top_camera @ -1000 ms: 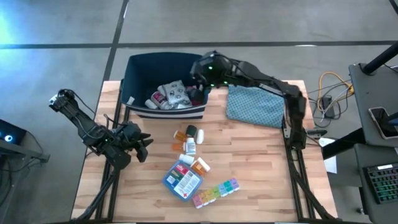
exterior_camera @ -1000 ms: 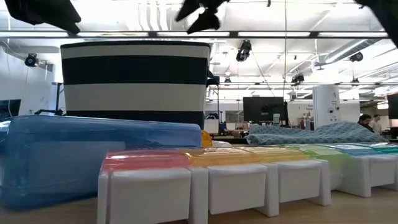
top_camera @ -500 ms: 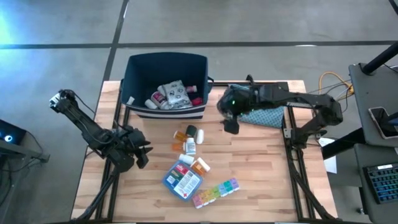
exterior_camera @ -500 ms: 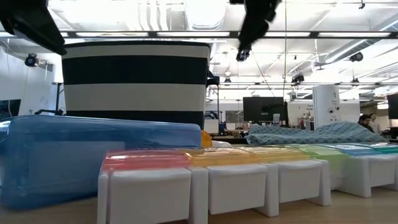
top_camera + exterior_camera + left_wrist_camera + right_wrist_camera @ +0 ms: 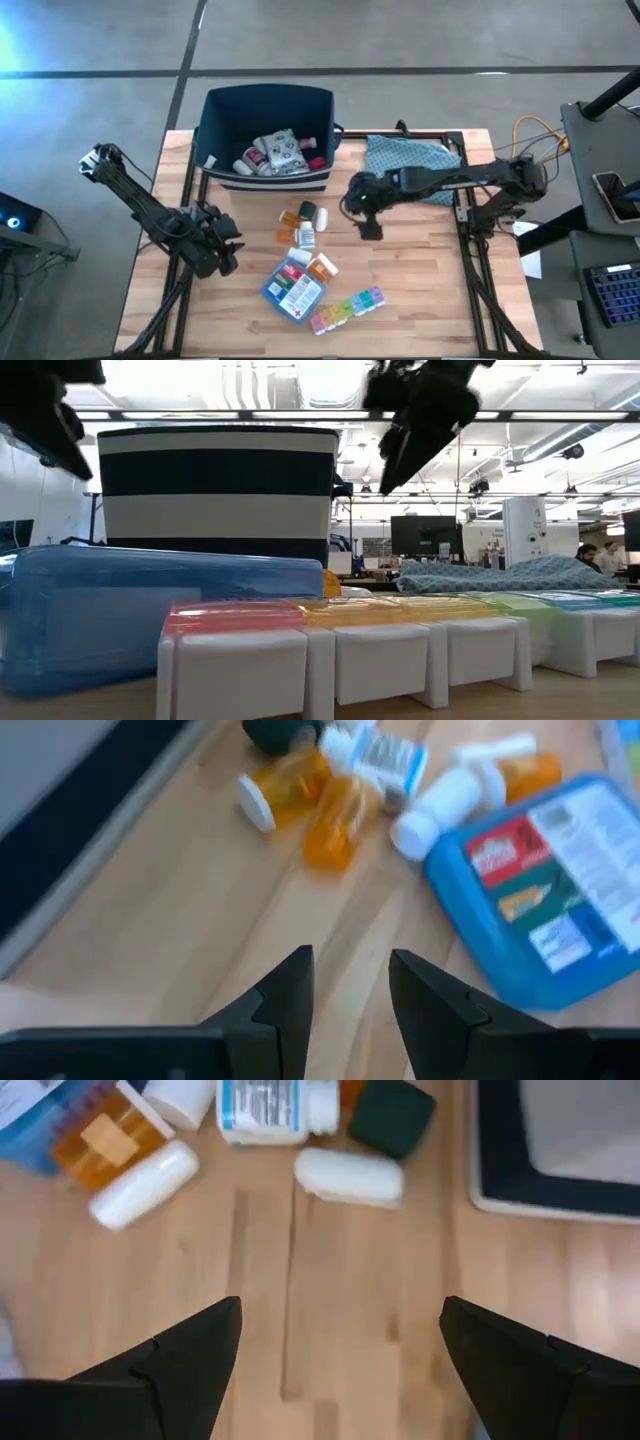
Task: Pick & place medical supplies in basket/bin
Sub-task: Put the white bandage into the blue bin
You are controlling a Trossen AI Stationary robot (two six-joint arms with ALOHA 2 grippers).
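Observation:
The dark navy bin with its white stripe stands at the table's far edge with several packets inside. On the wood lie orange pill bottles, a white bottle, a blue first-aid pouch and a rainbow pill organizer. My right gripper hangs open just right of the bottles, holding nothing. My left gripper is mostly closed left of the pouch, with the orange bottles ahead of it.
A teal patterned cloth pouch lies on the far right of the table, under my right arm. A small white tube and a dark green cap lie near the bottles. Bare wood shows at the table's near right.
My right gripper has left its place above the bin, swung toward the table's right and near edge, and come down beside the loose bottles. My left gripper has shifted a little toward the near edge. The supplies on the table have stayed put.

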